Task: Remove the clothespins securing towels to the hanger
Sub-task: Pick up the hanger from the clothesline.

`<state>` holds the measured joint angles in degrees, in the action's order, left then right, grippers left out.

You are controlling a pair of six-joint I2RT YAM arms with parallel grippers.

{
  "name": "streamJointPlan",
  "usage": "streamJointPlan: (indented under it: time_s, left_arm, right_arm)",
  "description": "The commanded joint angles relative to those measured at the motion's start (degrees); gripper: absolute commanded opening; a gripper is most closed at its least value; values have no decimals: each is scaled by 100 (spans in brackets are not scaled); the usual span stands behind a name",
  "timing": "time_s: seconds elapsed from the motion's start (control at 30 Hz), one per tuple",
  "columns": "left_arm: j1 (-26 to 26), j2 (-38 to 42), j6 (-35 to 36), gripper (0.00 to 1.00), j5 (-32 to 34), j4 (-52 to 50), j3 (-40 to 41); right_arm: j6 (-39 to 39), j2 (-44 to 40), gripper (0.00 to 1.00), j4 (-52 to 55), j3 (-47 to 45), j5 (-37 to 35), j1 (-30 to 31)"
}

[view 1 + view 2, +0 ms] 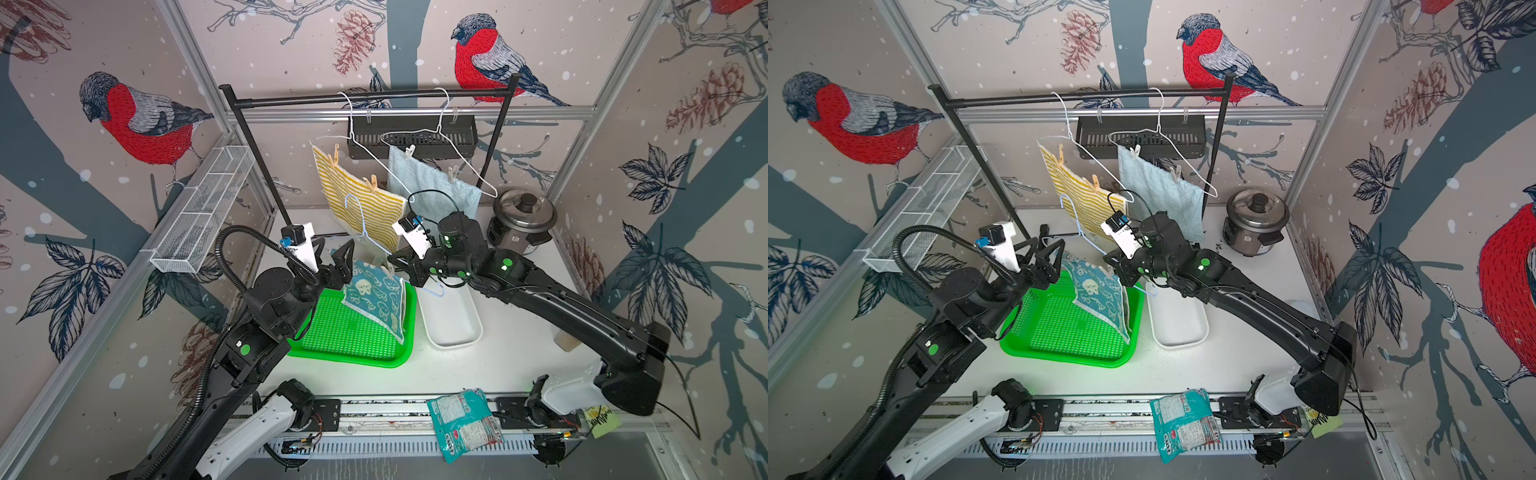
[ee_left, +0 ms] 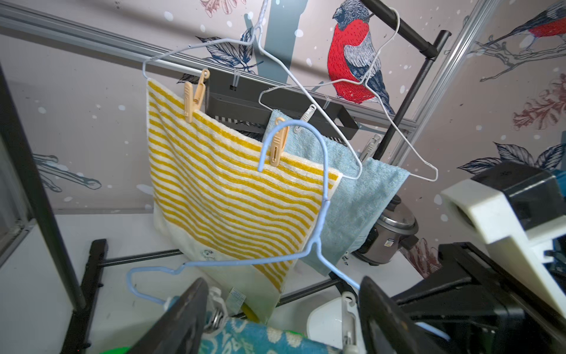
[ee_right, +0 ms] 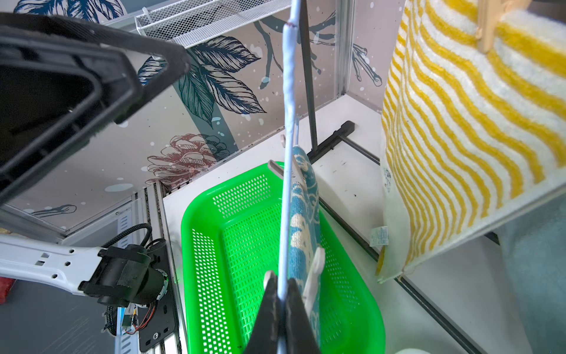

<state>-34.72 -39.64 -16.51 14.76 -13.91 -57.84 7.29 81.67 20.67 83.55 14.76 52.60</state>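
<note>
My right gripper (image 3: 283, 295) is shut on the wire of a blue hanger (image 1: 365, 232), holding it over the green basket (image 1: 353, 336). A teal-blue towel (image 1: 376, 297) with white figures hangs from that hanger by two white clothespins (image 2: 219, 309) (image 2: 349, 318). My left gripper (image 2: 281, 318) stands open at the towel's top edge. On the rack behind, a yellow striped towel (image 1: 361, 199) is pinned by two tan clothespins (image 1: 334, 156) (image 1: 372, 183). A light-blue towel (image 1: 432, 183) is held by two pale clothespins (image 1: 409, 150) (image 1: 454, 172).
A white tub (image 1: 451, 320) sits right of the basket, with a rice cooker (image 1: 523, 220) at the back right. The black rack bar (image 1: 365, 97) carries two white hangers, and a black basket (image 1: 411, 137) hangs on the silver rail behind it. A mesh shelf (image 1: 203, 208) lines the left wall, and a snack packet (image 1: 463, 424) lies at the front.
</note>
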Motion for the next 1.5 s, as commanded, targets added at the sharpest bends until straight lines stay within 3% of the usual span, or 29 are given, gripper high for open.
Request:
streamJointPlan:
  time_s: [0.0,0.27,0.4,0.63,0.9,1.1,1.23,1.47]
  left_arm:
    - [1,77,148,80,431,-311,-60]
    - [0,-67,1336,87,664,-841,-383]
    - [1,-240,2142,89,373,-883,-334]
    - [63,-834,2874,90,220,-1037,-535]
    - [752,-896,3871,92,-1257,-351,-251]
    - [809,-521,5171,89,-2076,118,370]
    - [812,-311,5547,89,-2093,481,728]
    - [837,-372,5718,91,-1499,829,974]
  right_arm:
    - [-71,-189,1,-482,-226,138,-65]
    - [-191,-513,1,-879,-743,397,-286]
    - [-307,-673,0,-1122,-1004,594,-371]
    - [-454,-797,0,-1339,-1228,1072,-573]
    - [-638,-819,0,-1489,-1402,1585,-819]
    - [-764,-701,0,-1514,-1421,1853,-866]
    - [-827,-570,0,-1513,-1392,2029,-879]
    - [-897,-342,0,-1522,-1307,2341,-882]
